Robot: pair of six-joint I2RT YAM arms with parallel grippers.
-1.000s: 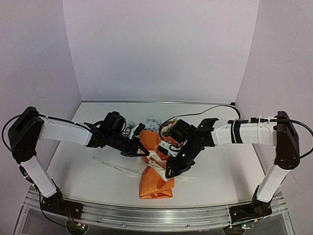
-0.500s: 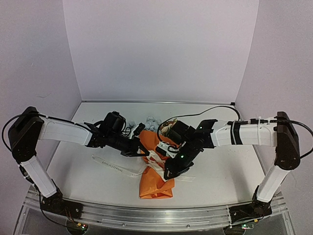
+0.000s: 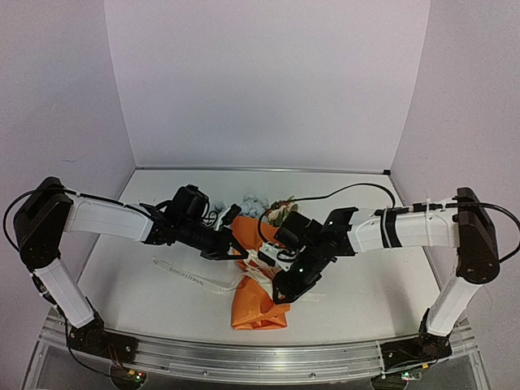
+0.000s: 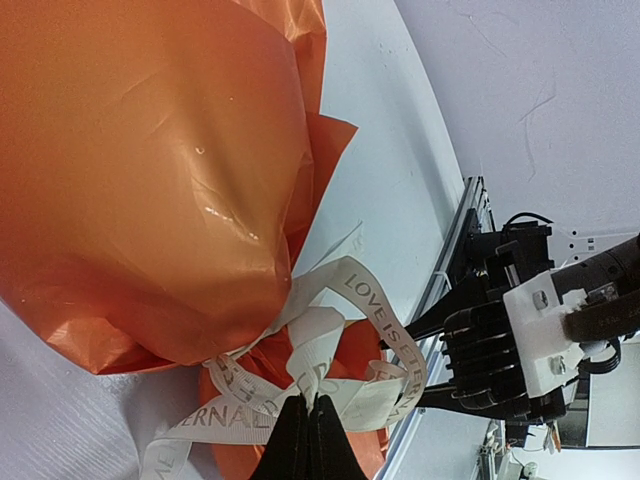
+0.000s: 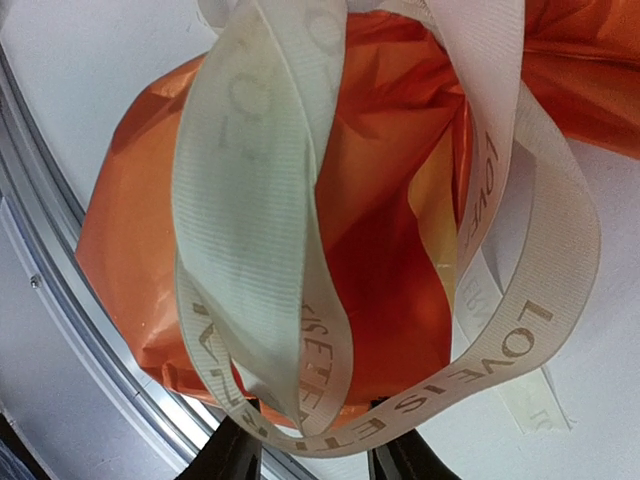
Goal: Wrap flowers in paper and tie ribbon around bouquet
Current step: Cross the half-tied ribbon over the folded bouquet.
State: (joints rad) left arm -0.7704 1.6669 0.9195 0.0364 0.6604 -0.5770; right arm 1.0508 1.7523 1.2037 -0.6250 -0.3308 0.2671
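Lying on the surface [image 3: 366, 284] between the two arms, the bouquet [image 3: 258, 307] had its orange end toward the near edge and its flowers [image 3: 255, 200] at the far end. The left gripper [image 4: 308, 440] was pinched shut on the ribbon [image 4: 375, 310], which looped around the waist of the paper [image 4: 150, 180]. The right gripper [image 5: 315, 455] stood partly open, with a loose ribbon loop between its fingers [image 5: 235, 452], not clamped.

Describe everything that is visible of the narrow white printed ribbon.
The narrow off-white woven ribbon bears the printed words LOVE IS ETERNAL. It loops loosely around the orange paper bouquet. The left gripper pinches one strand; one loop hangs between the right gripper's open fingers. One tail lies flat on the white table.
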